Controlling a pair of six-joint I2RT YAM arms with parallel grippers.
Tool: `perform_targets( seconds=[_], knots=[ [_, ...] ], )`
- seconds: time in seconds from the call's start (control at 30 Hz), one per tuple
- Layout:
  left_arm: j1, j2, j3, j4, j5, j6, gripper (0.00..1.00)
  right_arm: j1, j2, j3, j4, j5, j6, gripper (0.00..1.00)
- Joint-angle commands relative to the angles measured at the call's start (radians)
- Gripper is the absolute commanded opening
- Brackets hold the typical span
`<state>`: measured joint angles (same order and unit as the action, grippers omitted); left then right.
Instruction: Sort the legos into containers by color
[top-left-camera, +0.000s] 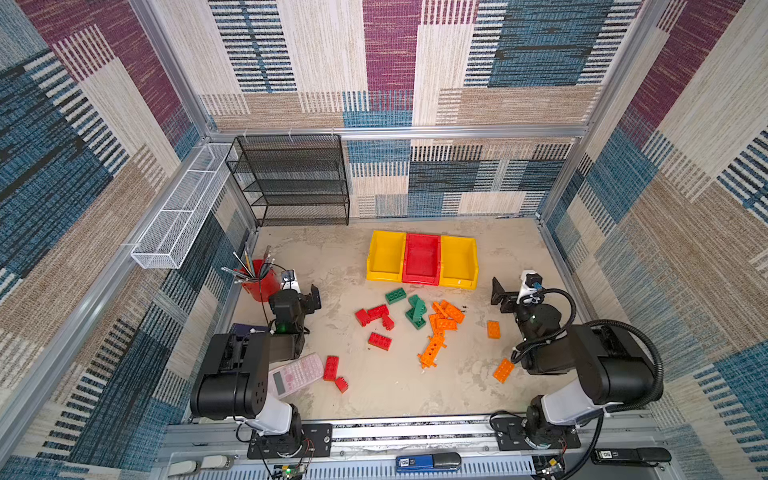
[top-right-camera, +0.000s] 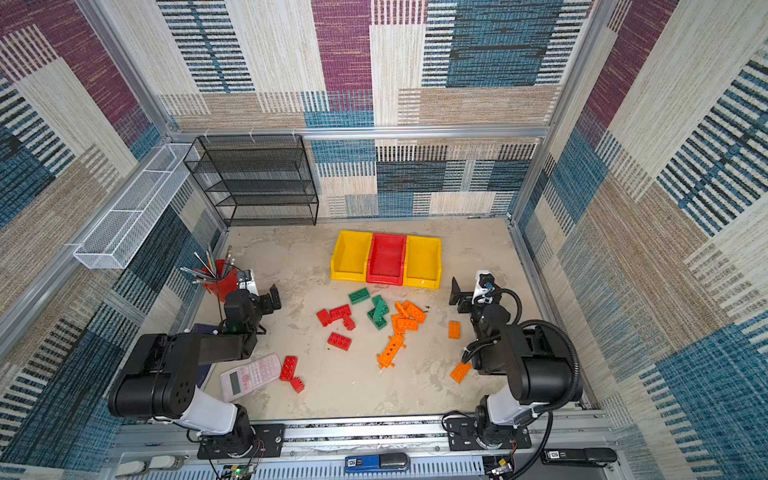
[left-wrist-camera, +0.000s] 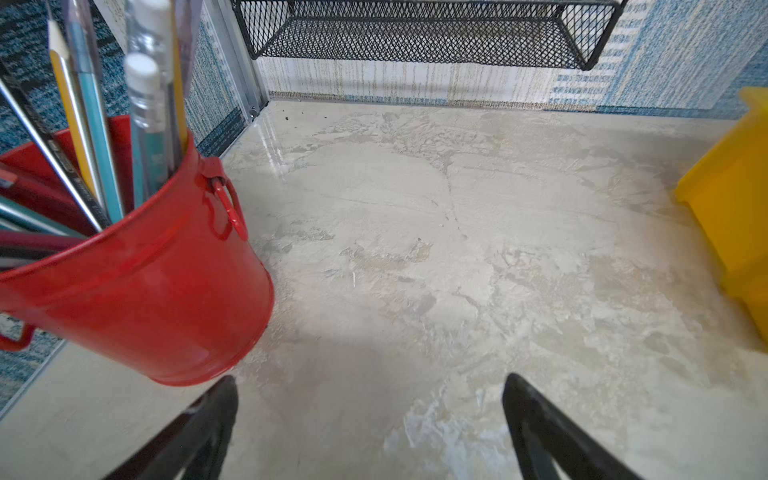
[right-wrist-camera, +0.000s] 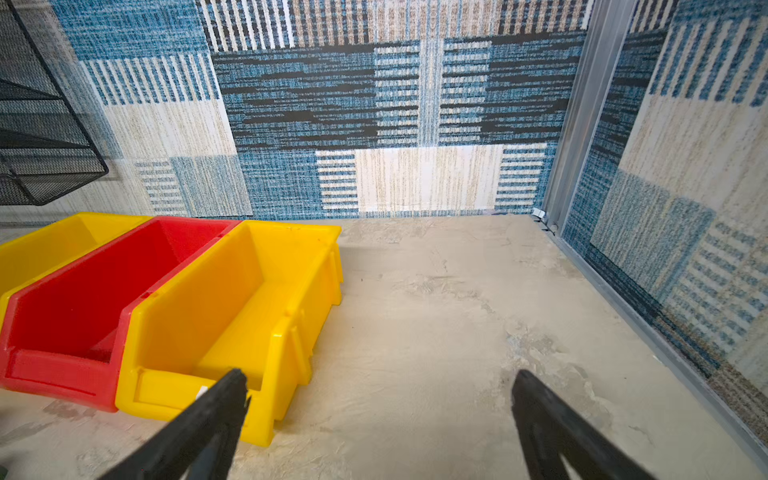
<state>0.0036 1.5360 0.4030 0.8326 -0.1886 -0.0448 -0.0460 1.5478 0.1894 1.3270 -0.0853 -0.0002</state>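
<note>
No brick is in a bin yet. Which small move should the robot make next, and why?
Probably bring the right gripper over the orange brick nearest it. Its jaws stand open and empty, that brick lies flat and apart from the pile, and the nearest yellow bin holds nothing.

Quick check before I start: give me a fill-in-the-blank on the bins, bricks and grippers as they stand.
1. The middle bin of the three is ____.
2. The long holed beam is ____.
3. The two bricks nearest the pink calculator are ____.
4. The left gripper and right gripper both stand ____, holding nothing.

Missing words: red, orange, red, open.
</note>
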Motion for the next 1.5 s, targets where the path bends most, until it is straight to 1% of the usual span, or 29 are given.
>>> perform_targets(
  seconds=[0.0, 1.47],
  knots=[
    [-0.002, 0.0, 0.006, 0.016, -0.009, 0.008, 0.99, 0.0, -0.001, -0.001, 0.032, 0.009, 0.003, 1.0],
    [-0.002, 0.001, 0.011, 0.01, -0.009, 0.008, 0.99, 0.001, -0.002, 0.004, 0.025, 0.01, 0.002, 1.0]
  ],
)
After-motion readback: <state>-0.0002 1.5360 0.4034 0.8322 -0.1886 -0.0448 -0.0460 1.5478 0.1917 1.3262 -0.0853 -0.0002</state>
